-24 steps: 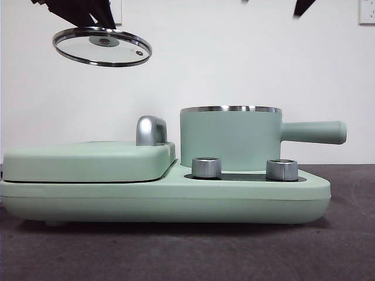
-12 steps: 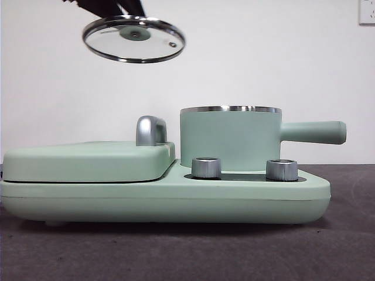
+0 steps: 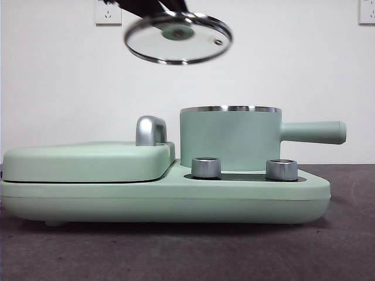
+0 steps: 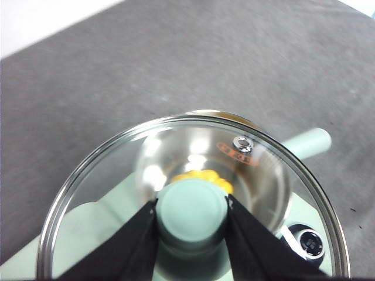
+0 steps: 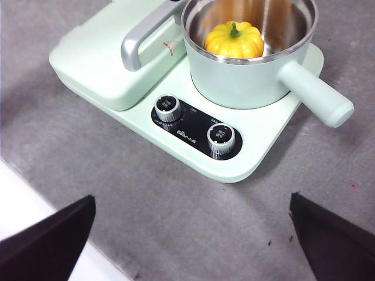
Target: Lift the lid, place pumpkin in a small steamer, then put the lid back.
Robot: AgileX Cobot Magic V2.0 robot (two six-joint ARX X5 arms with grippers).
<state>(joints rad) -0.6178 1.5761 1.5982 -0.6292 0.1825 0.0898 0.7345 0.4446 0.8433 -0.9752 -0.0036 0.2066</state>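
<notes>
Grey table (image 5: 117, 193), unreadable print between knobs; left gripper (image 4: 191, 212) jaws clamped on lid (image 3: 178, 37) knob, right gripper (image 5: 190, 234) jaws wide, empty.

Lid (image 3: 176, 50): clear glass, shiny steel rim, matt mint knob. Steamer (image 3: 230, 140): matt mint outside, polished steel inside. Pumpkin (image 5: 234, 38): glossy. Desk (image 5: 146, 193): grey, rough.

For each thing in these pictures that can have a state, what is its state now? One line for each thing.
lid: off the pot, held in the air by its knob, tilted, above and left of the pot in the front view.
left gripper: jaws shut on the lid's knob.
right gripper: jaws open, empty, above the table.
small steamer: uncovered, standing on the base.
pumpkin: inside the small steamer, stem up.
large flat cover: closed on the base.
</notes>
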